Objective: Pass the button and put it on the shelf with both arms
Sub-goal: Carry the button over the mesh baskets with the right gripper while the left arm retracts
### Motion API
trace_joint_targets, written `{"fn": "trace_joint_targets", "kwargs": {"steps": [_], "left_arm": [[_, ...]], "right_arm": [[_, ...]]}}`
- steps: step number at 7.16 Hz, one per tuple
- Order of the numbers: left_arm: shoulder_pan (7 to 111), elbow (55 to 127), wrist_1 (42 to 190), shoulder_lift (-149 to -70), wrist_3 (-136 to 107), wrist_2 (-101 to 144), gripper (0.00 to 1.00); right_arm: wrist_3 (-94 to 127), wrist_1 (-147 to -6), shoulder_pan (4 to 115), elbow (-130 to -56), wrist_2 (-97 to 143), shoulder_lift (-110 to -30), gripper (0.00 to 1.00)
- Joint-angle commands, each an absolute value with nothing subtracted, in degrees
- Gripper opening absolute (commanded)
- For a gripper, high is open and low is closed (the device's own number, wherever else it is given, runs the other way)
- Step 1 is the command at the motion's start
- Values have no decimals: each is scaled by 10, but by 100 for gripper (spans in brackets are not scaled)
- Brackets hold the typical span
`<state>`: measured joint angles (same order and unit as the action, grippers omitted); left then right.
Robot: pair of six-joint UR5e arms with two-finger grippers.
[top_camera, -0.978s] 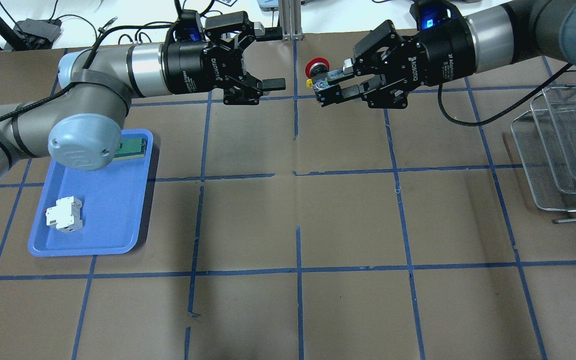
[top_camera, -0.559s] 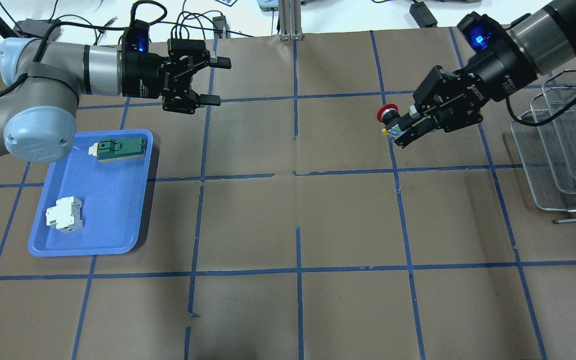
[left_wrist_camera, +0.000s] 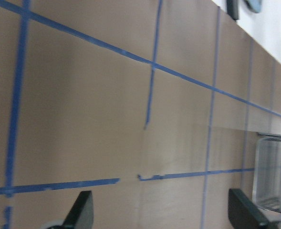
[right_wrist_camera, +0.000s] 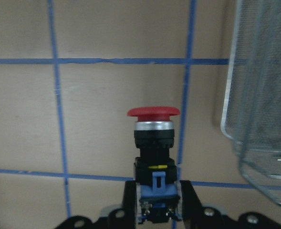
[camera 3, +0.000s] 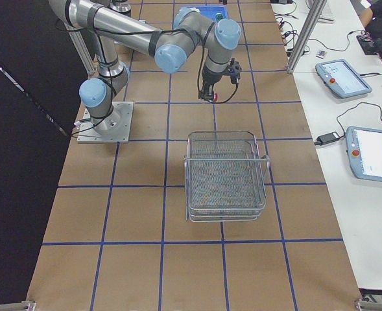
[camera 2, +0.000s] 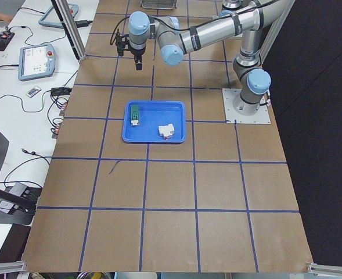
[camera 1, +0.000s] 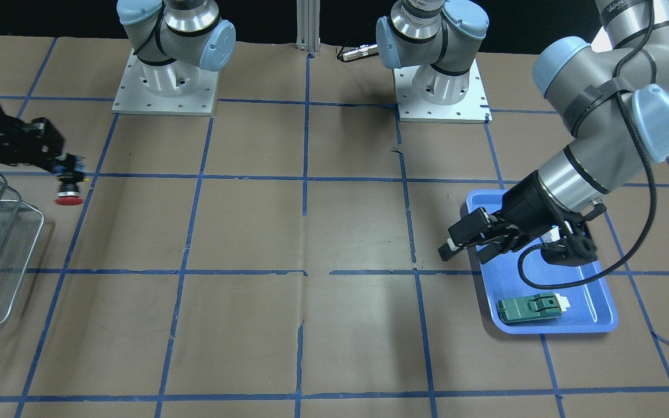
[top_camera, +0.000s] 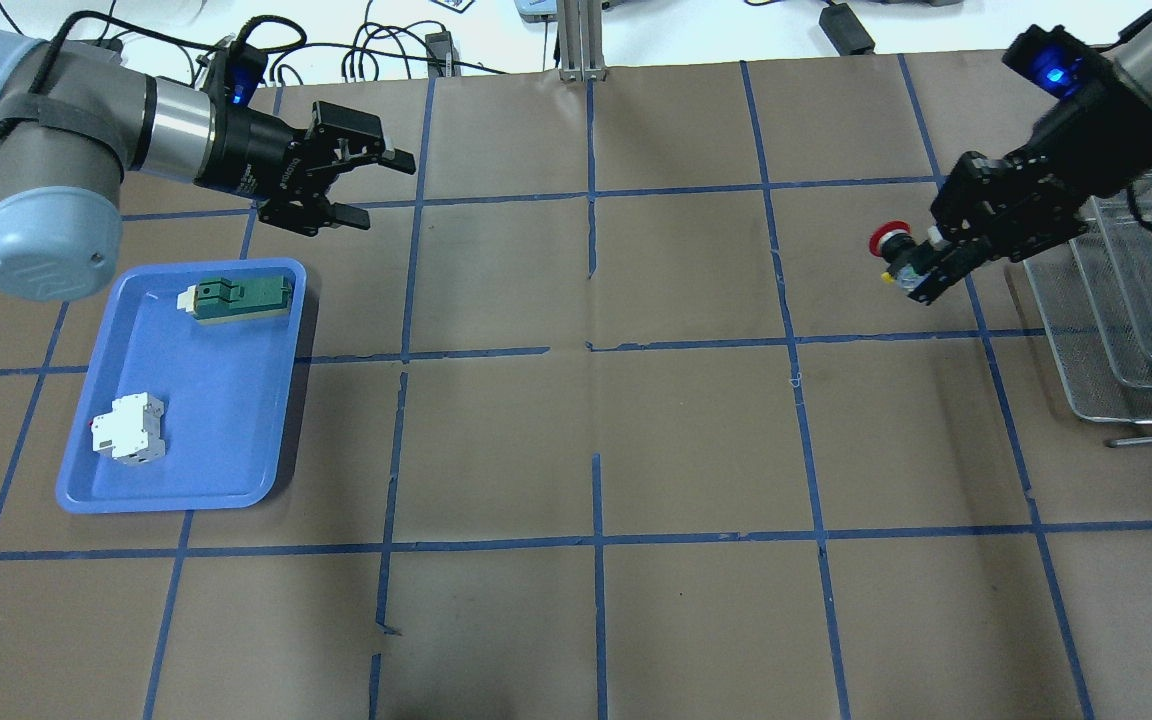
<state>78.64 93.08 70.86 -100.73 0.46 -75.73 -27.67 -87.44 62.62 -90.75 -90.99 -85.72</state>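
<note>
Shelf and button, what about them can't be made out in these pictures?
- shelf: cut off by the right edge in the overhead view and by the left edge in the front-facing view. It is whole only in the exterior right view, where it is small.
- button: in the right wrist view its back end runs off the bottom edge.
- right gripper: blurred and dark in the front-facing view, so its hold on the button is unclear there.

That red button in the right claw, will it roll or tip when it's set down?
Probably rigid: the button holds its shape clamped by its back block in the right claw. The round red cap is wider than the body, so on its side it would likely roll in an arc. Stood on the wire shelf, it may tip.
</note>
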Motion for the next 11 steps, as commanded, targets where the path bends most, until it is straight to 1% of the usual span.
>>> {"fn": "trace_joint_targets", "kwargs": {"steps": [1, 2, 3, 5, 6, 9, 10, 11], "left_arm": [[843, 831, 828, -993, 4, -922, 100], [867, 781, 915, -982, 2, -928, 100], [872, 773, 930, -971, -5, -922, 100], [862, 800, 924, -969, -29, -918, 100], [860, 789, 913, -967, -29, -912, 100], [864, 793, 912, -962, -29, -914, 100], [863, 793, 912, -962, -29, -912, 100], [860, 790, 912, -962, -29, -911, 100]], "right_arm": [[-300, -1008, 579, -909, -1007, -850, 0], [-335, -1054, 568, -914, -1010, -833, 0], [-359, -1068, 556, -914, -1006, -806, 0], [-365, -1074, 537, -918, -972, -795, 0], [-376, -1076, 536, -917, -966, -780, 0], [-370, -1084, 536, -916, -969, -764, 88], [-368, -1082, 536, -915, -976, -767, 100], [-366, -1077, 540, -907, -976, -772, 100]]}}
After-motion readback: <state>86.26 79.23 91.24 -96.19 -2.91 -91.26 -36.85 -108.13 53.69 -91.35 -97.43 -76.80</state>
